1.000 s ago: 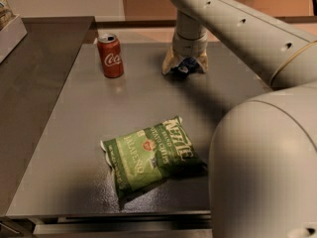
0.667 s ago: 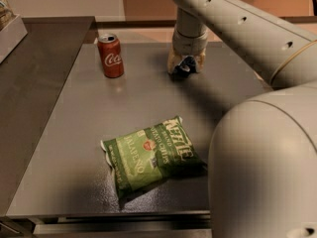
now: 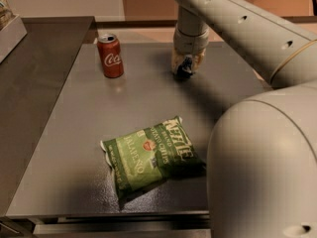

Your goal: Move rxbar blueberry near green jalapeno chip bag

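1. The tool (image 3: 184,73) is held low at the far side of the surface (image 3: 69,138), pointing straight down, with its tip at or just above the grey top.
2. A small dark shape, taken to be the snack bar (image 3: 185,67), is seen right at the tip of the tool, enclosed by its pale end.
3. Little of the snack bar is shown, and its wrapper cannot be read.
4. It cannot be told whether the tool is clamped on the snack bar or merely placed around it.
5. The chip bag (image 3: 148,155) is laid flat on the near part of the surface, crinkled and turned at an angle, with its white lettering facing up.
6. The snack bar and the chip bag are kept well apart, with bare surface between them.
7. A red soda can (image 3: 110,56) is stood upright to the left of the tool, apart from it and at about the same depth.
8. The arm (image 3: 237,19) is stretched in from the right, and its bulky near segment covers the right front corner of the surface.
9. A pale tray (image 3: 12,33) is cut off at the far left edge; something is held in it, but what it is cannot be told.
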Robot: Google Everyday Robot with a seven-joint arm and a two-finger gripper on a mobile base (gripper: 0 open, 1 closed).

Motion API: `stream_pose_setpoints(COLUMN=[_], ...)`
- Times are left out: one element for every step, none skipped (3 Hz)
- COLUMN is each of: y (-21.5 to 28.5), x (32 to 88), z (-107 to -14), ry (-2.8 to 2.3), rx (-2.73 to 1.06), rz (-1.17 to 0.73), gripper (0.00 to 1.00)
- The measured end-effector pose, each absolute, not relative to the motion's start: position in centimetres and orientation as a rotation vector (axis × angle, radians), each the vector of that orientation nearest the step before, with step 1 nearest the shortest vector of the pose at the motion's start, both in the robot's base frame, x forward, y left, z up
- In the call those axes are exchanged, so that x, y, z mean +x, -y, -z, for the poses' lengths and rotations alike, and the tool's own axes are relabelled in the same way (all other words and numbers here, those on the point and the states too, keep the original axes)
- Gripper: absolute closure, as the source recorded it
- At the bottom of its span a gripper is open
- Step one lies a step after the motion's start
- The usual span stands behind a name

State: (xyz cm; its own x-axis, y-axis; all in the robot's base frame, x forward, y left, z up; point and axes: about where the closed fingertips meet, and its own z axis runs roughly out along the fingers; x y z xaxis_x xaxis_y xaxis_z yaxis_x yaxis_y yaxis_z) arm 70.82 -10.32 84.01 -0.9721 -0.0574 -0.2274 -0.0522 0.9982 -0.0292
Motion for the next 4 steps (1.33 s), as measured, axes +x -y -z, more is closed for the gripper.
stream_pose_setpoints(y=[9.7,8.8,7.9,7.0], x=[69.6,67.2,64.9,61.6], z=[-85.9,-88.5,-90.4,-90.8], ry=[-2.863,-2.793,-2.738,-2.711], rx=[-0.234,-0.45,-0.66,-0.88], rz=[0.02,-0.019,-0.083,-0.15], gripper=[1.0,1.0,1.0,1.0])
